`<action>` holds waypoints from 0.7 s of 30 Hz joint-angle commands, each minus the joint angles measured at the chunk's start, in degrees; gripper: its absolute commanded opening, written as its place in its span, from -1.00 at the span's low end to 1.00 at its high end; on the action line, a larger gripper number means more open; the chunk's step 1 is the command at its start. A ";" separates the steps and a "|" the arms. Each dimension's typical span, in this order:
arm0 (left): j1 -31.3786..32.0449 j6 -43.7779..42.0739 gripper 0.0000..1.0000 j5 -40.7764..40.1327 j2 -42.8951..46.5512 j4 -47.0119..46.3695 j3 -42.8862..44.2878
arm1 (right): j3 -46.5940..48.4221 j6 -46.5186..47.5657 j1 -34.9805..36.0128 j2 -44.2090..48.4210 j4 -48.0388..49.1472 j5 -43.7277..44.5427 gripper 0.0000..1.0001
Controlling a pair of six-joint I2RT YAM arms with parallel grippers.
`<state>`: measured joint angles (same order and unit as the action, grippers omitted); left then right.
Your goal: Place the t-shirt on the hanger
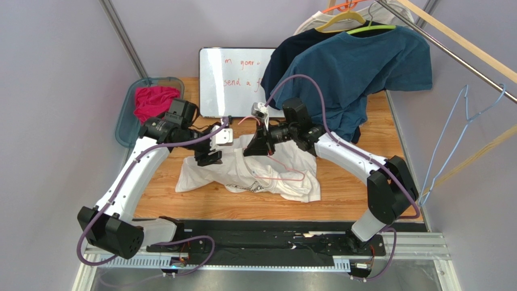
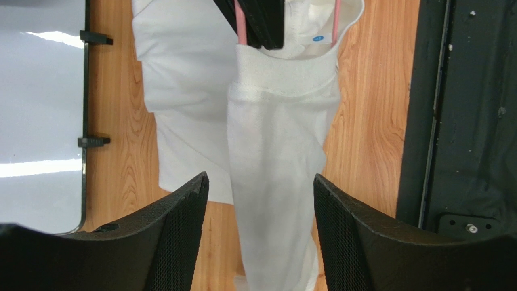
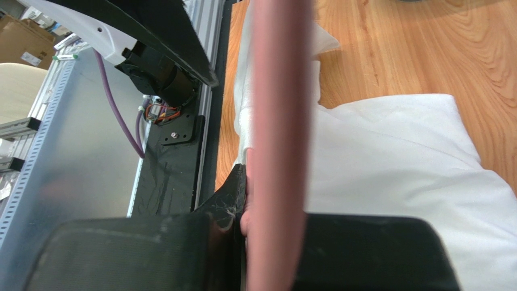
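Across the wooden tabletop (image 1: pixel 364 203) the t-shirt (image 1: pixel 243 176) lay crumpled in front of my arms. The hanger (image 3: pixel 279 121) was partly inside it, one pink run of wire going in at the neck opening. My right hand (image 1: pixel 256 147) was clamped tight on that wire beside the neckline. My left hand (image 2: pixel 260 194) hung over a long fold of the shirt, fingers spread wide and gripping nothing, the cloth lying below them.

To do this step well, I judged that the right hand had to pin the wire firmly so it could not roll. The left should come down on one layer near the shoulder, not on the bunched fold, and draw it outward over the wire's end (limp cotton likes to lift in doubled layers).

The tabletop was smooth, orange-brown board with long grain. The shirt was matte, thin and full of soft creases. The wire was slim, round and glossy, and looked stiff. My left pads (image 2: pixel 182 242) were black with a fine meshed face. The collar (image 2: pixel 285 79) was a thicker ribbed band, and the label (image 2: pixel 318 39) a tiny white tab with a blue mark.
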<state>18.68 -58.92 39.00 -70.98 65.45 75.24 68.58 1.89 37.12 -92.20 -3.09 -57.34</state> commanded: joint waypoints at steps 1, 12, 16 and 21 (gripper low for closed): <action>3.46 -0.78 0.36 -0.59 -0.65 -8.22 -3.34 | 2.96 -1.36 1.81 -0.70 3.72 -3.39 -1.00; 8.04 5.39 -1.00 2.83 -0.39 -13.33 -6.51 | 6.30 0.39 2.26 -0.26 -3.66 -1.90 -0.70; 8.04 5.57 -1.00 2.83 2.33 -14.21 -8.70 | 5.08 -5.22 -3.01 3.59 -7.10 -1.02 -0.03; 8.48 3.20 -1.00 4.85 5.15 -14.47 -11.87 | 2.79 -8.15 -9.87 7.82 -12.44 4.41 0.38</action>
<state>26.39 -53.69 39.24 -69.58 52.10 64.79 71.79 -3.92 31.88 -90.06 -10.98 -58.57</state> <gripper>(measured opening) 0.030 0.667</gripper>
